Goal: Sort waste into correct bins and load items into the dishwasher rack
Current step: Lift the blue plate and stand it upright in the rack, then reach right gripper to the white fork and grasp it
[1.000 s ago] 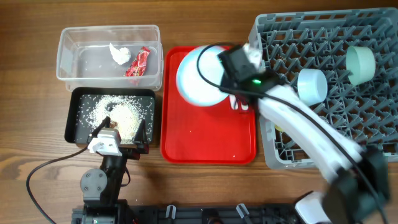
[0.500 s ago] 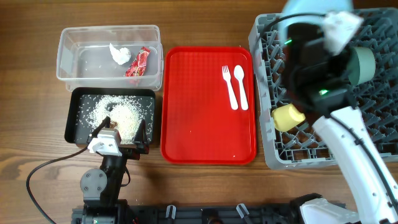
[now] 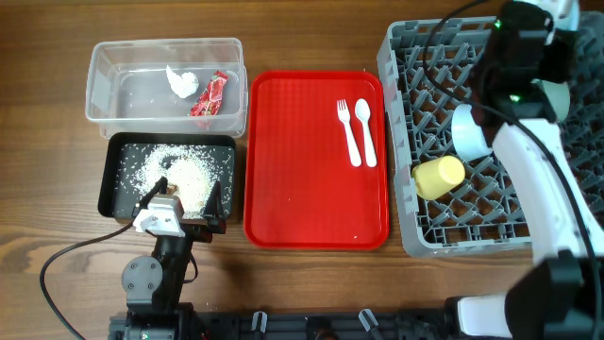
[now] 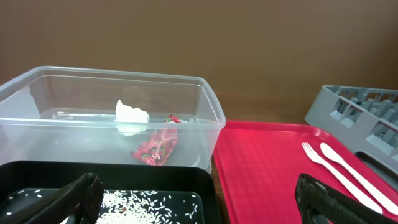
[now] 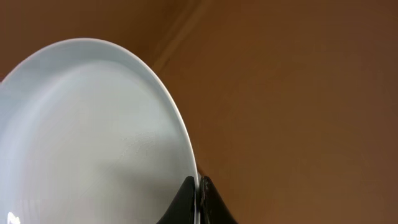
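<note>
The left claw [image 4: 193,199] hung wide open and empty just short of the black tray [image 3: 127,203] of rice scraps [image 3: 184,173], the tissue [image 3: 180,80] and wrapper [image 3: 209,94] in the clear tub [image 3: 99,90] beyond it. The right claw [image 5: 198,200], over the far corner of the dishwasher rack [image 3: 425,227], pinched the rim of the light blue plate [image 5: 87,143]. Loading seemed in hand; the plate next wanted lowering on edge between pegs, fork [image 3: 348,130] and spoon [image 3: 366,130] waiting on the red tray [image 3: 283,208].

tub [image 3: 123,90] behind tray [image 3: 111,179] (touching), rack [image 3: 415,227] right
</note>
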### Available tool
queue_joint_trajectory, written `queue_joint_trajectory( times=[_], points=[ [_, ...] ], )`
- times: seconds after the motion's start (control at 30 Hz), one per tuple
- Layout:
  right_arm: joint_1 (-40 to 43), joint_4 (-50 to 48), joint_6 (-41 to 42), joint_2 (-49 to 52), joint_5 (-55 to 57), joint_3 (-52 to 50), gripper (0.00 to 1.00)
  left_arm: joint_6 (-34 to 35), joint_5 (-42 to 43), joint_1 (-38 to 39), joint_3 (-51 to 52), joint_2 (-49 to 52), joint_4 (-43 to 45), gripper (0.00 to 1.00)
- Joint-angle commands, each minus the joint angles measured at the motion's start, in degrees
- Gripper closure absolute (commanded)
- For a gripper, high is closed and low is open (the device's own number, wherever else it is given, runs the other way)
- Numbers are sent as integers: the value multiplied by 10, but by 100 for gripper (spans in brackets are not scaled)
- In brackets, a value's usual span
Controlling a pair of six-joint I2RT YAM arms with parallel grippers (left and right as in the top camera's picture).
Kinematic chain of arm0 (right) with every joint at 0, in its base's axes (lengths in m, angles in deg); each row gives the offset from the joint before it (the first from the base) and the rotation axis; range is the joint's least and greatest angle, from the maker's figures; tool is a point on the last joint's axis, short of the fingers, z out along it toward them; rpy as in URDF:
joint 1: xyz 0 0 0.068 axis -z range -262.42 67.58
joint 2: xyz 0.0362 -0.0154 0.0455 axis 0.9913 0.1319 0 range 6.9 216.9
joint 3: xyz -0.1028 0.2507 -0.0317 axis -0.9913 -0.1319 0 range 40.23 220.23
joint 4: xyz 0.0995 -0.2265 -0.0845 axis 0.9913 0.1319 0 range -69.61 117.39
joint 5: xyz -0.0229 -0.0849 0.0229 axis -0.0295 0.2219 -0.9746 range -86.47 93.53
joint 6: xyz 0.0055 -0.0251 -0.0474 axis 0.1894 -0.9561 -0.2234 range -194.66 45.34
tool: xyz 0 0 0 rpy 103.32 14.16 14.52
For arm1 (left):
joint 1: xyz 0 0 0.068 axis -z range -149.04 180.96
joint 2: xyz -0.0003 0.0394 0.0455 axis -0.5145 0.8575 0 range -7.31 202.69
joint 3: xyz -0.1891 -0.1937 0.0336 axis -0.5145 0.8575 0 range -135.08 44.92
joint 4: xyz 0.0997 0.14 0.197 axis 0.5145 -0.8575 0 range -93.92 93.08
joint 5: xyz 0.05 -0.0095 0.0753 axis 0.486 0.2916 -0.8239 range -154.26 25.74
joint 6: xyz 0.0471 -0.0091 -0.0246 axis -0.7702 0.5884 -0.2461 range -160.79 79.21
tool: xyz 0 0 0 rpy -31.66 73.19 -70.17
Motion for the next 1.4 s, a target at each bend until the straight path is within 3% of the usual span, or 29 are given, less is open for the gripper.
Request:
queue_joint_trajectory(
  times=[0.0, 0.33, 0.6, 0.73, 0.9, 1.1, 1.17, 1.37],
  points=[
    [0, -52, -116, 62, 17, 4, 96, -7, -3, -5, 2, -4, -4, 0],
    [-9, -108, -151, 135, 18, 4, 96, -7, -3, -5, 2, -4, -5, 0],
    [-63, -142, -166, 131, 39, 4, 62, -7, -4, -5, 2, -4, -4, 0],
    [-111, -157, -167, 115, 51, 4, 62, -7, -4, -5, 2, -4, -5, 0],
    [-195, -91, -160, 91, 18, 4, 62, -7, -3, -5, 2, -4, -5, 0],
    [-300, 31, -32, 44, -88, 4, 60, -7, -4, -5, 2, -4, -5, 0],
    [-330, 104, 73, 18, -157, 5, 56, -7, -4, -5, 2, -4, -4, 0],
    [-324, 281, 315, -37, -555, 8, 49, -7, -3, -5, 2, -4, -4, 0]
  ],
)
